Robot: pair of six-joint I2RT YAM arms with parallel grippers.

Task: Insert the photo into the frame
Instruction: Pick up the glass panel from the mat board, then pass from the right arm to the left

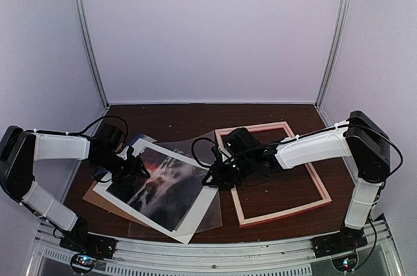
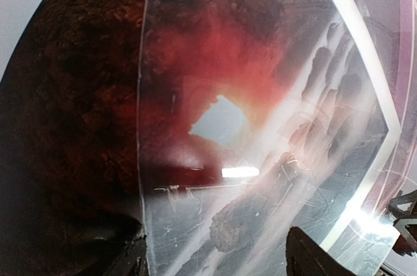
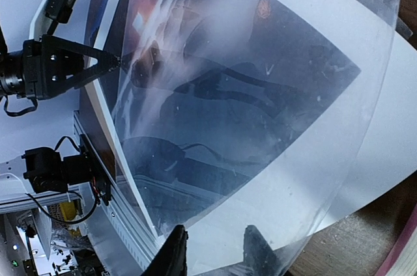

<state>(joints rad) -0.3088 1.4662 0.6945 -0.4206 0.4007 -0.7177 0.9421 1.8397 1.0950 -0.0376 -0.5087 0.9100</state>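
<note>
The photo (image 1: pixel 163 188), dark rocks with a red glow, lies left of centre inside a white border (image 1: pixel 195 217). A clear sheet (image 1: pixel 208 214) covers it and bows upward. My left gripper (image 1: pixel 133 165) hovers open over the photo's left part (image 2: pixel 85 94), its fingers (image 2: pixel 313 253) either side of the clear sheet's edge. My right gripper (image 1: pixel 218 175) is at the photo's right edge. Its jaws (image 3: pixel 215 256) stand partly apart astride the clear sheet (image 3: pixel 273 178), one finger (image 3: pixel 172 253) above it and the other seen through it. The pink-rimmed frame (image 1: pixel 280 213) lies empty to the right.
A brown board (image 1: pixel 98 199) sticks out from under the photo at the left. The frame's pink corner (image 3: pixel 407 256) shows beside the right gripper. The left gripper (image 3: pixel 114 61) shows across the sheet in the right wrist view. The table's metal front rail (image 1: pixel 215 250) runs close below the photo.
</note>
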